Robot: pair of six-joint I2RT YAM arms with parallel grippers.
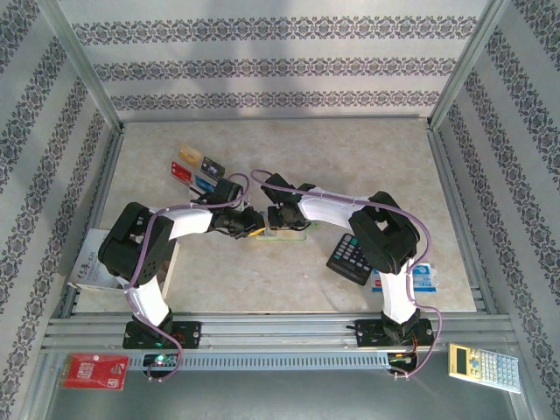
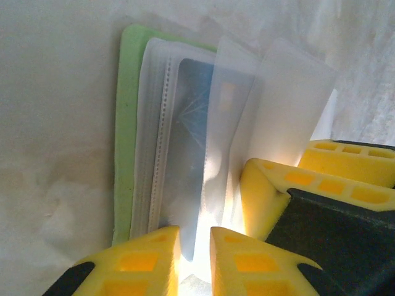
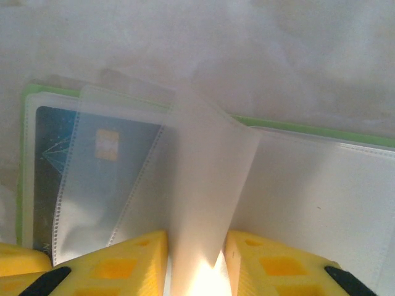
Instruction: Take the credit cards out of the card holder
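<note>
The open lime-green card holder (image 2: pixel 126 123) lies mid-worktop (image 1: pixel 350 166) between both arms. One dark card (image 3: pixel 55 142) with a chip sits in a clear sleeve. Four loose cards lie far left: tan (image 1: pixel 186 154), red (image 1: pixel 179 171), black (image 1: pixel 210 164) and blue-and-white (image 1: pixel 203 183). The right gripper (image 3: pixel 196 262) pinches an upright clear sleeve leaf. The left gripper (image 2: pixel 194 259) is nearly closed at the carded sleeve's near edge; I cannot tell whether it grips.
</note>
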